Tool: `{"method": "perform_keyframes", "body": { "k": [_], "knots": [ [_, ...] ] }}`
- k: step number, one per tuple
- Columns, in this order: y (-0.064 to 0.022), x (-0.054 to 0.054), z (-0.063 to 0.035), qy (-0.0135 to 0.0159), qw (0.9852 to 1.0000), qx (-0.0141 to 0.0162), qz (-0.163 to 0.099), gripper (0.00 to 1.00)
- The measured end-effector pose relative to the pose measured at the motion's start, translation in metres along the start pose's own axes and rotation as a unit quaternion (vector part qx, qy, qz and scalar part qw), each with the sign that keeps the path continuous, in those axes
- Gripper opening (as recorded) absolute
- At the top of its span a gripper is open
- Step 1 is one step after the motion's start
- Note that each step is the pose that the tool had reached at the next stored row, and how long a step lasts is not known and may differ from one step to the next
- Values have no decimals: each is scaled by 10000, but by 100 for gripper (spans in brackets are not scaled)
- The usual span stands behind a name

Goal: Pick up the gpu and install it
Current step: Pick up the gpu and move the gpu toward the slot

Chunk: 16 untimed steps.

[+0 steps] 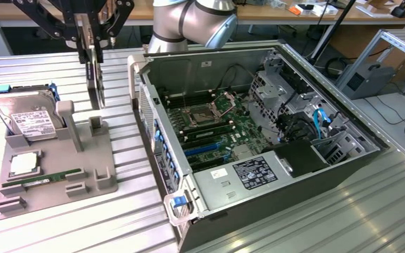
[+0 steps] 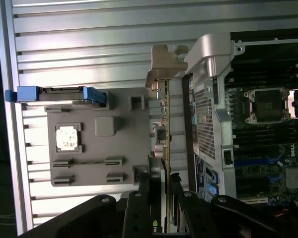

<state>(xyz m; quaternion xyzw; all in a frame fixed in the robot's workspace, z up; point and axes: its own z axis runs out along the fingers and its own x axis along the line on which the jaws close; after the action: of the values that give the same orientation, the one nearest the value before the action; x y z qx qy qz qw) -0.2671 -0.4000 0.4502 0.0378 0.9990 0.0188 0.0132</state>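
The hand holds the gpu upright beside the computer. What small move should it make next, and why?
Probably a short sideways move toward the exterior view's right, over the open computer case. The hand is shut on the gpu, which hangs upright, clear of the grey tray. The card is outside the case's wall and not yet above the motherboard.

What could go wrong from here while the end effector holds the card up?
The gpu hangs upright from the end effector, pinched along one edge only, so it might tilt or slip. It sits between the gray holder and the computer case, so a sideways move could clip the case's rim.
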Motion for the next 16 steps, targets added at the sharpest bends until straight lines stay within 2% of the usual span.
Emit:
{"method": "perform_keyframes", "body": {
  "k": [12, 16],
  "knots": [
    [7, -96, 3, 0, 10000, 0, 0, 27],
    [12, -157, 4, 0, 10000, 1, 0, 27]
  ]
}}
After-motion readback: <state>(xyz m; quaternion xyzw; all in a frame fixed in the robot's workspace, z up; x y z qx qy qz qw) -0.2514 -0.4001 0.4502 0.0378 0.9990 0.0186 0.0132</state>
